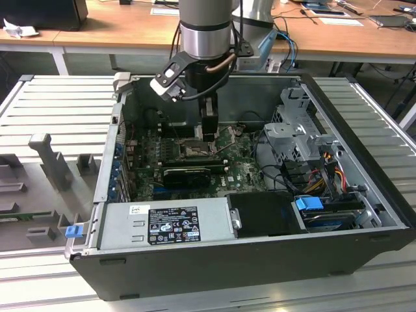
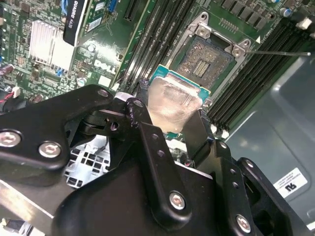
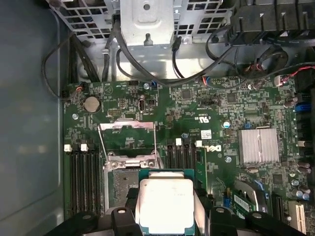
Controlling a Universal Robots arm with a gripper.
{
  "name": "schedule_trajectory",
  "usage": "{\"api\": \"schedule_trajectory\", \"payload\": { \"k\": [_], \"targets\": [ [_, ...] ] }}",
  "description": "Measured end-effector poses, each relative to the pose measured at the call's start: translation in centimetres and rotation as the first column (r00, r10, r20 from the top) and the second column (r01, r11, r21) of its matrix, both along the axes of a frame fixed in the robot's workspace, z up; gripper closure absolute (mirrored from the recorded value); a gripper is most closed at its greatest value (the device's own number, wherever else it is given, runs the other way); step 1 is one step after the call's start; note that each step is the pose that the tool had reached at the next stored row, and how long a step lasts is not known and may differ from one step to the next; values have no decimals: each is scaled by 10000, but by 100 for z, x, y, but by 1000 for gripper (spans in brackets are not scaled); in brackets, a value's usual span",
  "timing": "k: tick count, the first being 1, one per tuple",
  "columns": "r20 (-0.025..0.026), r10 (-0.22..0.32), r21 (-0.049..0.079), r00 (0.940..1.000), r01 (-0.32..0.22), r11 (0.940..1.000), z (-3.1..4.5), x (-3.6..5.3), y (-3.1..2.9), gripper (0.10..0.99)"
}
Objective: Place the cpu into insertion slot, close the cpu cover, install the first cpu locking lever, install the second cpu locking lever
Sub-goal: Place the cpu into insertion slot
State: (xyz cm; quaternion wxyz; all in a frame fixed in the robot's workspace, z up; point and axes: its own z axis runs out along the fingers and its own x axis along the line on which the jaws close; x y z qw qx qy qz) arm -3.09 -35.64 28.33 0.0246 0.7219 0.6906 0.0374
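We are looking into a big black metal computer case (image 1: 260, 263) that is lying open on a grey table with long ridges (image 1: 52, 97). The robot's black gripper (image 1: 208, 133) is reaching down into the far middle of the case. It is hanging over the flat green board (image 1: 244, 170), which is covered in tiny bumpy parts.

The gripper is squeezing the small flat square cpu (image 3: 165, 201) from two sides. Its smooth black fingers (image 2: 195, 132) are pressing on the cpu's edges, so the tool is clamped on it. The cpu's top is shiny grey metal, a bit smudgy, with a thin green rim around it.

The cpu is hanging in the air just above the board, very near the square insertion slot (image 2: 203, 61). The slot is lying bare, and we are seeing rows of tiny dots inside it. The thin silver metal cpu cover (image 3: 126, 126), a square frame with a hole in the middle, is standing tipped open beside the slot. A thin straight wire lever (image 2: 275, 52) is sticking out on one side.

A long grey metal box (image 1: 162, 221) with a label is sitting at the near side of the case, toward the exterior view's left. Loose coloured wires (image 1: 325, 166) are bunching toward the exterior view's right.
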Motion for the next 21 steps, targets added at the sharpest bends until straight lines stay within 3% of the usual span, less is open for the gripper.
{"api": "schedule_trajectory", "payload": {
  "k": [3, 21],
  "targets": [
    [0, 2, 42, 10000, -2, 10000, -79, -15, 0, 561],
    [10, 4, 117, 10000, -4, 9999, -191, -48, 0, 561]
  ]
}}
